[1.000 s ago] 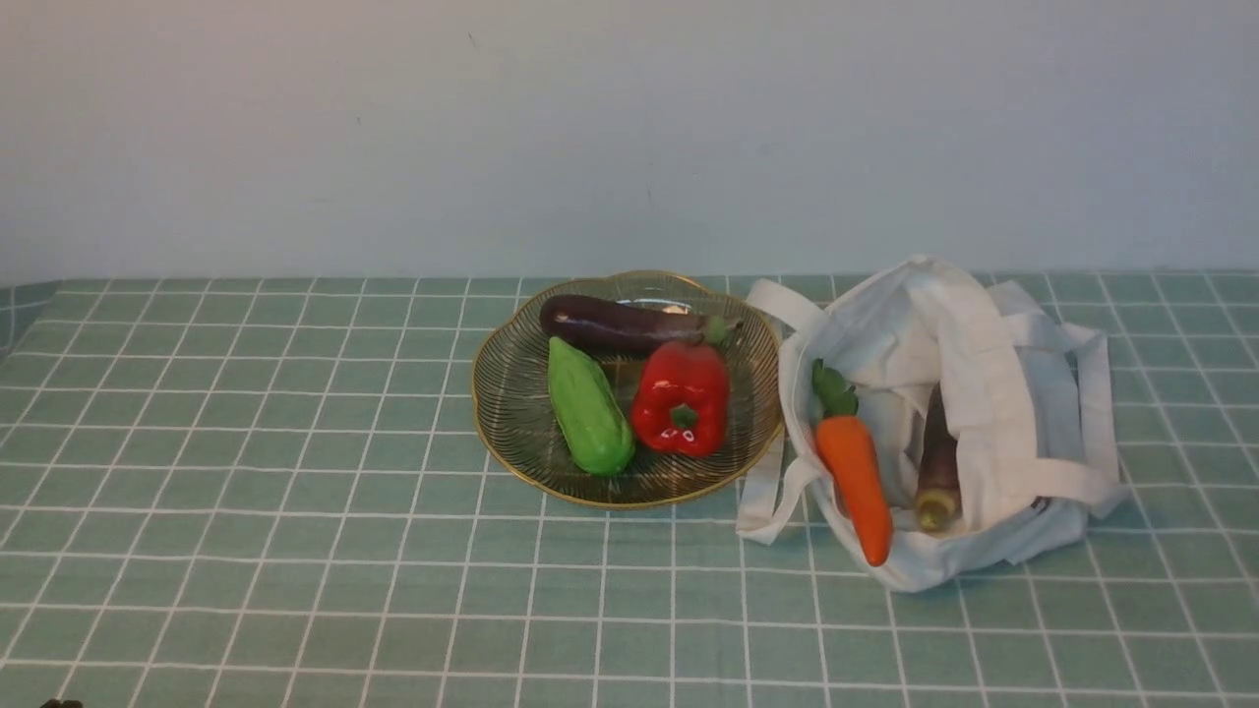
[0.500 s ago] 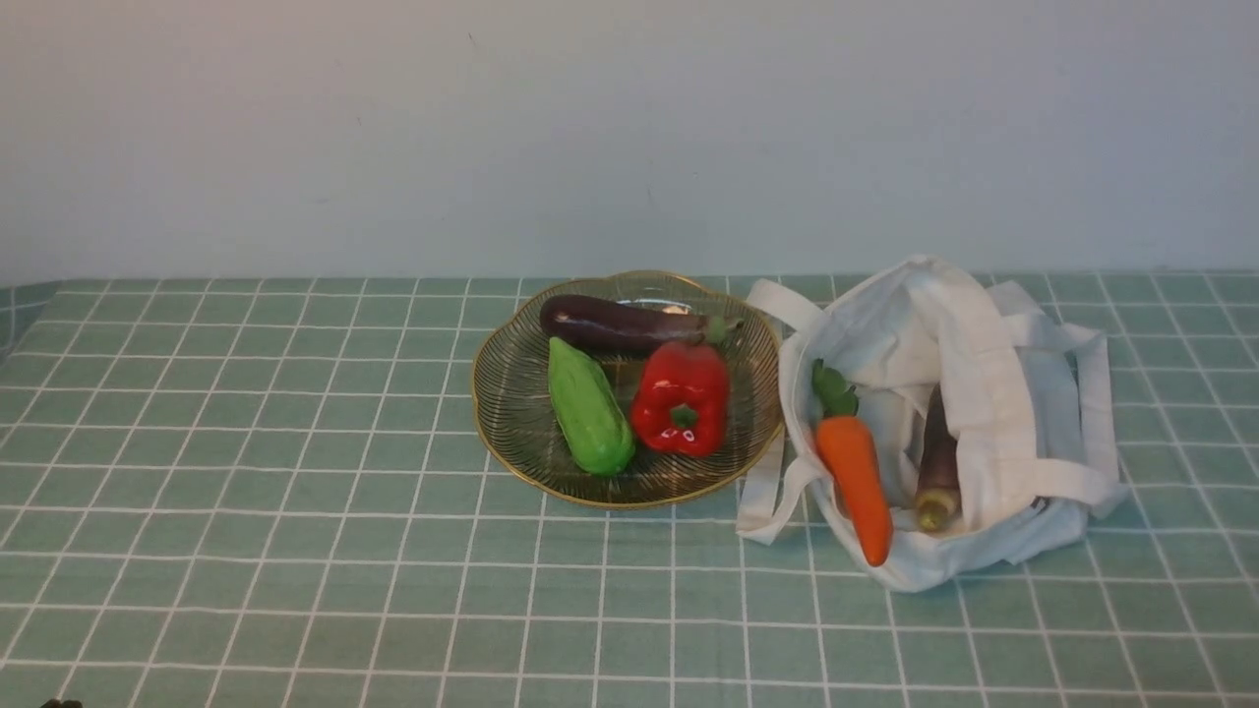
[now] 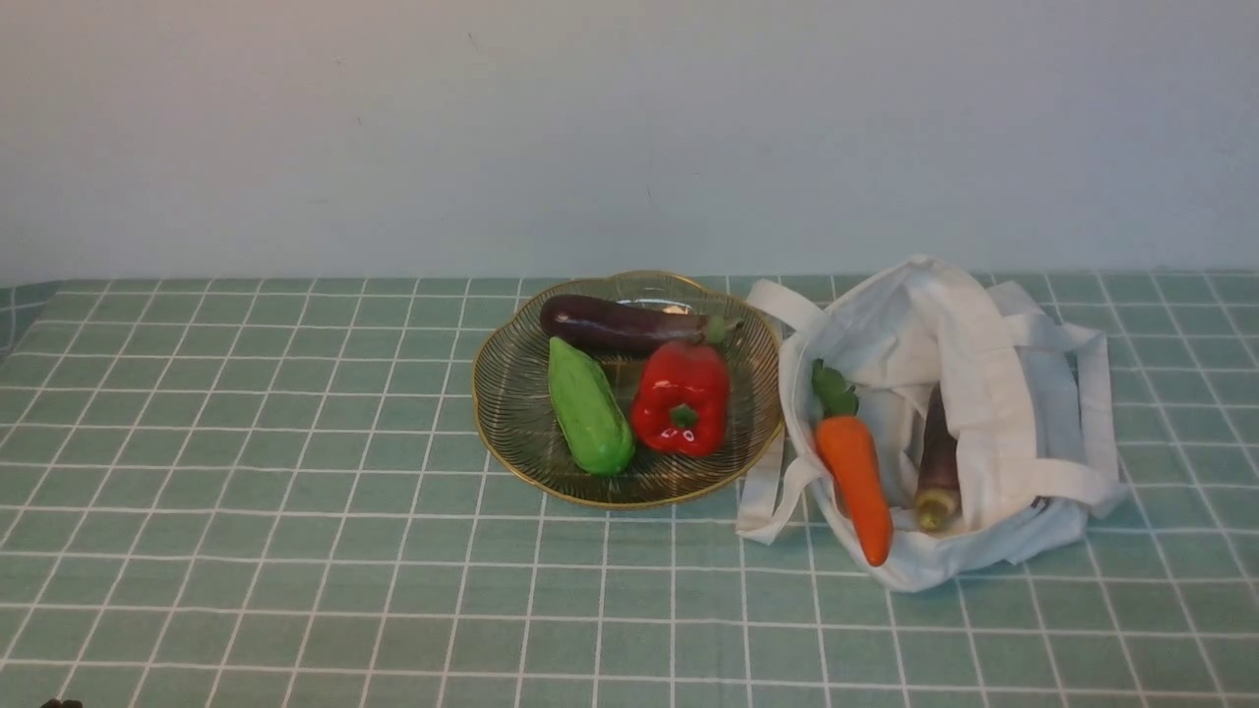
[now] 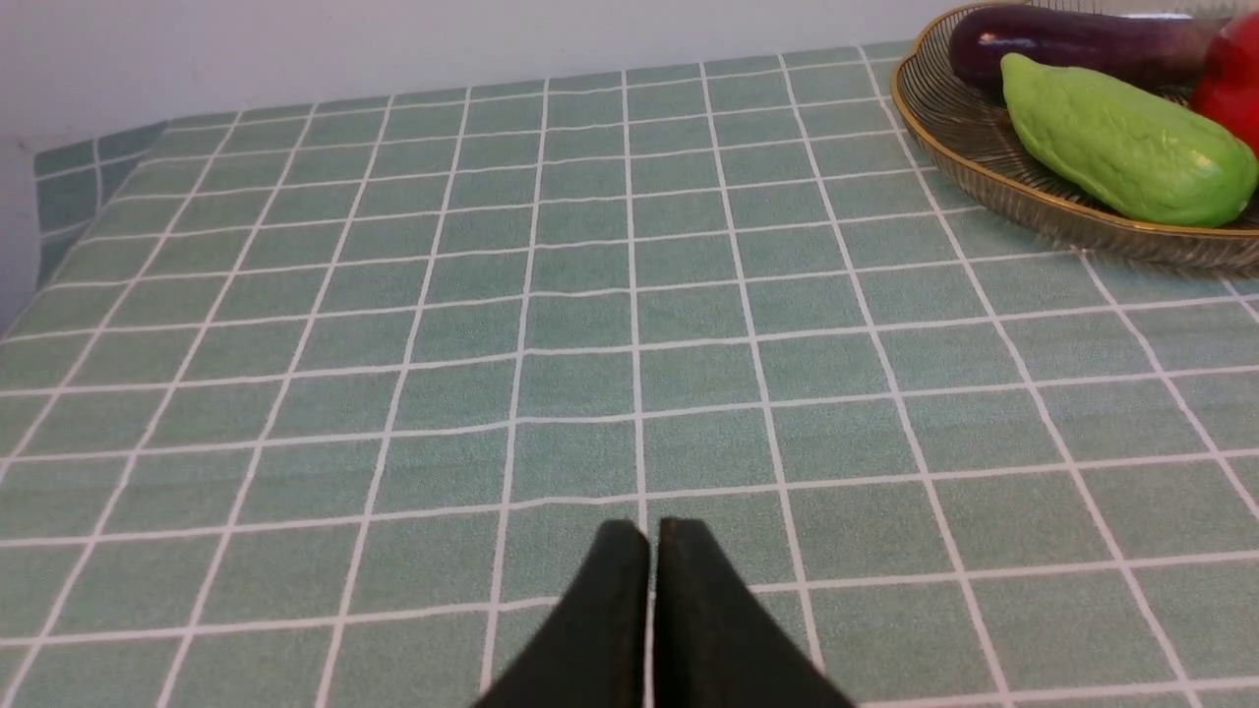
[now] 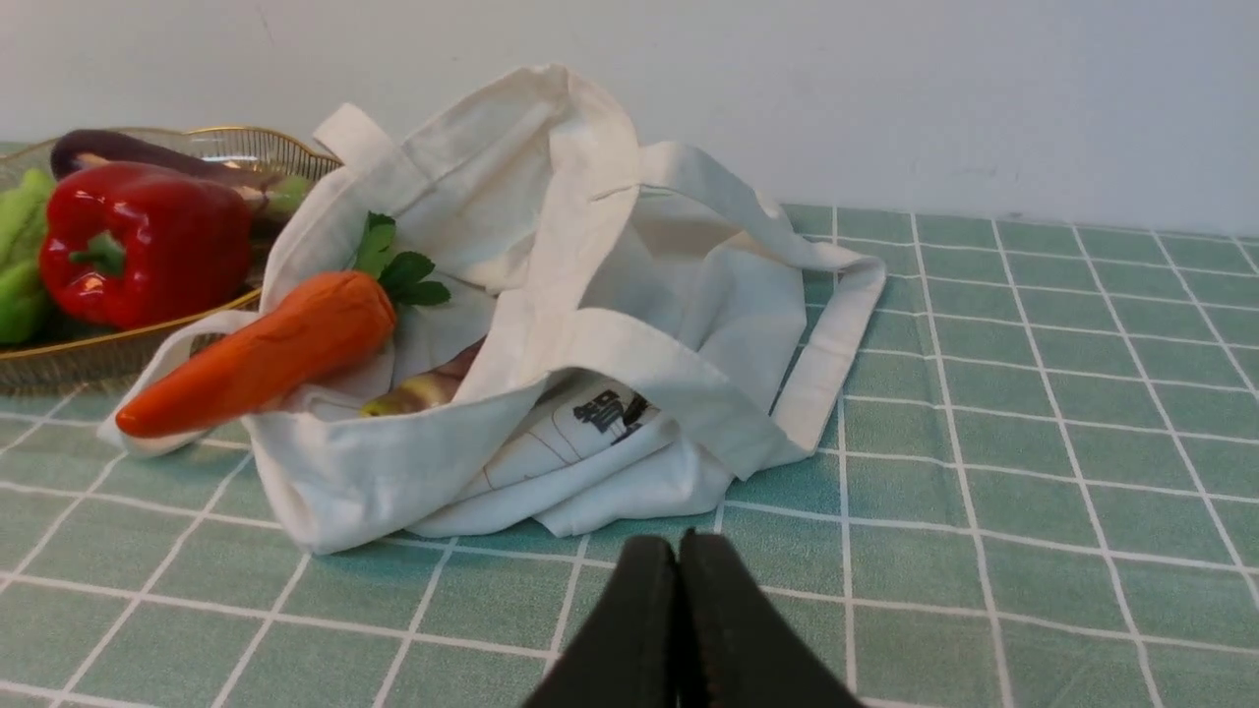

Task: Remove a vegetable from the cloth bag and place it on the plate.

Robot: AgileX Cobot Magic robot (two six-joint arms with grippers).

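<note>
The light-green bumpy vegetable [image 3: 588, 421] lies on the gold wire plate [image 3: 511, 413], beside a red pepper [image 3: 682, 398] and a dark eggplant [image 3: 620, 323]. It also shows in the left wrist view [image 4: 1126, 143] on the plate [image 4: 984, 177]. The white cloth bag [image 3: 993, 393] lies open to the right of the plate, with an orange carrot [image 3: 854, 482] and a purple-brown root [image 3: 937, 462] in it. My left gripper [image 4: 652, 536] is shut and empty, low over the cloth, well away from the plate. My right gripper [image 5: 677, 546] is shut and empty, just in front of the bag [image 5: 590, 324].
A green checked tablecloth [image 3: 295, 551] covers the table. A pale wall [image 3: 629, 128] stands right behind it. The carrot [image 5: 266, 349] sticks out of the bag's mouth toward the plate [image 5: 128, 344]. Neither arm shows in the front view.
</note>
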